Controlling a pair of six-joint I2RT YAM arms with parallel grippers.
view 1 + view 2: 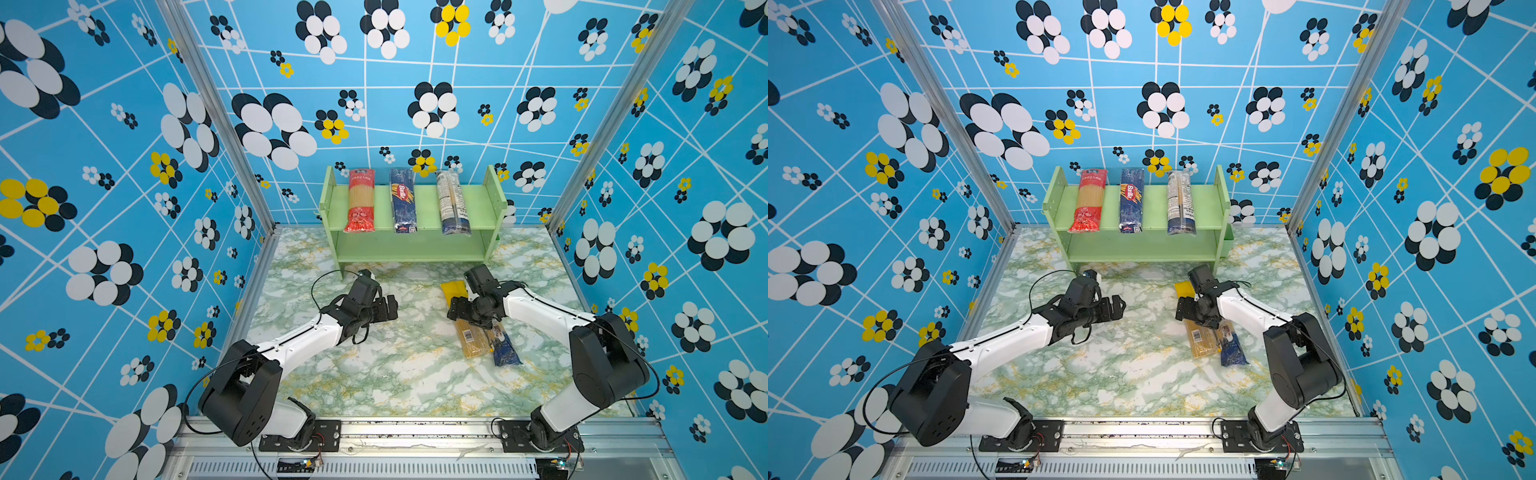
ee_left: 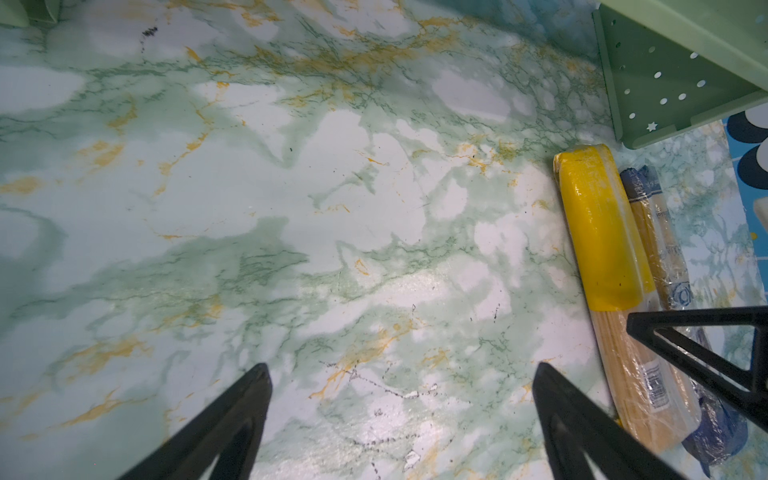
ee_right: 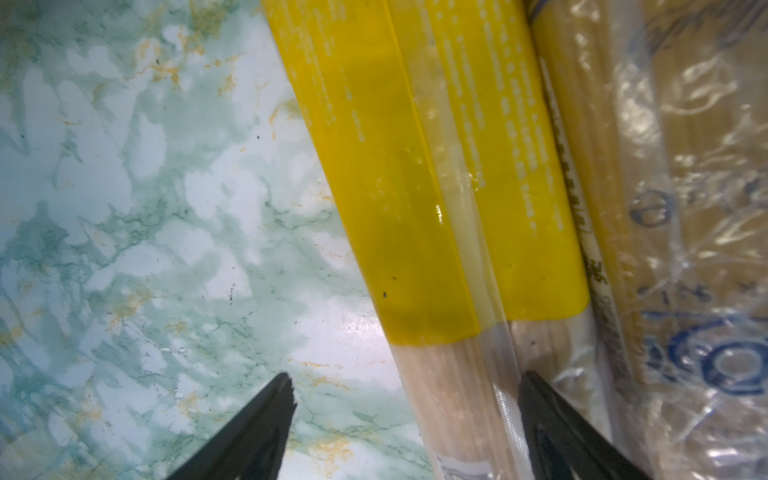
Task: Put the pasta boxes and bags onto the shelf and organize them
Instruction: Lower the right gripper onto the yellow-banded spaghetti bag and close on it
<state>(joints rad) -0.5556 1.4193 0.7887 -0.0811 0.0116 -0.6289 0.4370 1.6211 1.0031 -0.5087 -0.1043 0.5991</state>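
A: Pasta?
B: Atop pale green wooden shelf (image 1: 478, 208): red bag (image 1: 360, 201), dark blue Barilla pack (image 1: 402, 201), white-labelled blue pack (image 1: 453, 203). Touching on marbled counter (image 2: 291, 187): yellow-topped clear bag (image 2: 598, 232), blue-ended clear bag (image 2: 660, 249).
A: Fingers?
B: Both apart: left fingers (image 2: 253, 386) over bare counter, right fingers (image 3: 266, 415) astride the yellow-topped clear bag's left edge.

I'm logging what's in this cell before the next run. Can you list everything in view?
red bag: one, red and clear, shelf's top tier, left.
Barilla pack: one, dark blue, top tier, middle.
white-labelled pack: one, blue, top tier, right.
yellow-topped bag: one, yellow and clear, on the table.
blue-ended bag: one, clear, on the table beside the yellow-topped bag.
shelf: one, pale green, two tiers, by the back wall.
cup: one, green, on the shelf's right side.
table: one, green-white marble.
walls: three, blue with flowers.
left gripper: one, black, open, over the table.
right gripper: one, black, open, astride the yellow-topped bag's left edge.
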